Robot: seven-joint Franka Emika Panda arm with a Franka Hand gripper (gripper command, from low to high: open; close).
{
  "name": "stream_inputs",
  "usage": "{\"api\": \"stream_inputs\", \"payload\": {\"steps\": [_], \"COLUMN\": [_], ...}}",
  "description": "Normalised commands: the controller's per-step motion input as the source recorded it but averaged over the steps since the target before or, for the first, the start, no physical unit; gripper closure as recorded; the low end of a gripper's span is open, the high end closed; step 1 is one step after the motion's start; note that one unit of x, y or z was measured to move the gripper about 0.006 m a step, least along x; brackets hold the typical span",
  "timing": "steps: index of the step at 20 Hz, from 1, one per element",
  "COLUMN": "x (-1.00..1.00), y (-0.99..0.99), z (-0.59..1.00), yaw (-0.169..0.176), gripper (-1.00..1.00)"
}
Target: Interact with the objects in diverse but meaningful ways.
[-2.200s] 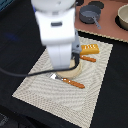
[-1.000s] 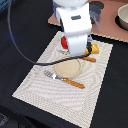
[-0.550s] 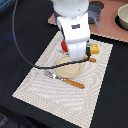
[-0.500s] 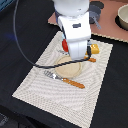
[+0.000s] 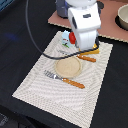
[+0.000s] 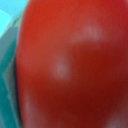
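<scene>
Evidently caught close in on the red tomato (image 6: 70, 65): filled nearly the whole wrist view, blurred, so judged to lie in the gripper, held. Gripper part open, the tomato held in it; in the exterior view, fingers mostly behind the white arm (image 5: 84, 27).

Found the tomato (image 5: 72, 38) in the exterior view peeking out beside the wrist housing, at the far end of the striped placemat (image 5: 35, 85). Just beside it, on the side away from the arm, the pale-blue carton (image 5: 65, 36); probably the same carton as the teal strip (image 6: 7, 45) at the edge of the wrist view. On the other side of the gripper, a corner of the golden-yellow bread loaf (image 5: 95, 46). Nearer the camera than the gripper, the round tan plate (image 5: 67, 67), with an orange-handled knife (image 5: 86, 58) and an orange-handled fork (image 5: 65, 79) on either side of it. Well beyond the gripper, off the mat, the grey pot (image 5: 61, 7).

Judged the step in hand: carrying the tomato, already held. Next called for: keeping the grip on the round body without nudging the carton, and carrying the tomato on. Risk judged: smooth round toy apt to squirt out of an off-centre pinch.
</scene>
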Motion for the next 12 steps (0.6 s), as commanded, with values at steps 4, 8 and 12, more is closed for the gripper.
{"api": "stream_inputs", "payload": {"steps": [4, 8, 12], "x": [0.00, -0.08, -0.27], "y": [0.84, 0.84, 0.85], "z": [0.08, 0.01, 0.00], "yaw": [0.010, 0.018, 0.017], "gripper": [1.00, 1.00, 1.00]}}
